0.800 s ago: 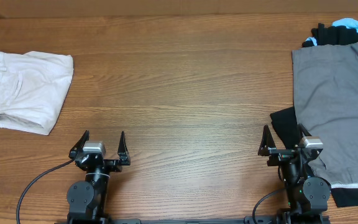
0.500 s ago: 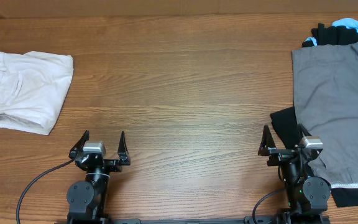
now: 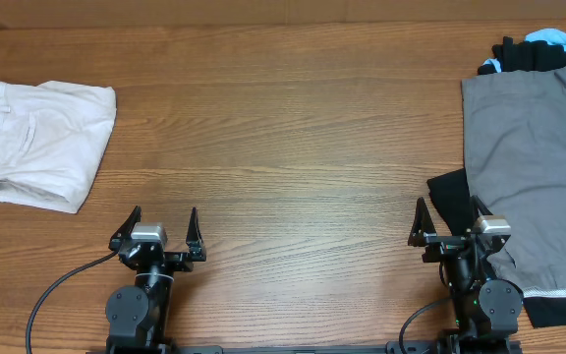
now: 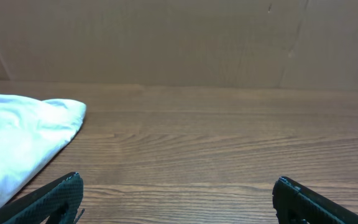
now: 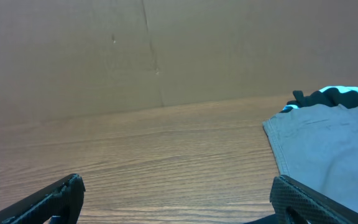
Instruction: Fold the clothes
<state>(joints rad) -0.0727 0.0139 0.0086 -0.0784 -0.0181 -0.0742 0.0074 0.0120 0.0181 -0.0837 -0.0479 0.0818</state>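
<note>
Soft, even light fills all 3 views. Overhead, the wooden surface (image 3: 293, 128) shows crisp grain, with only a thin shadow under the cream shorts (image 3: 42, 143). Both wrist views are cooler and softer: the grey shorts (image 5: 328, 149) look bluish, and the left tool (image 4: 178, 182) and right tool (image 5: 178, 181) blur slightly at the bottom edge.
</note>
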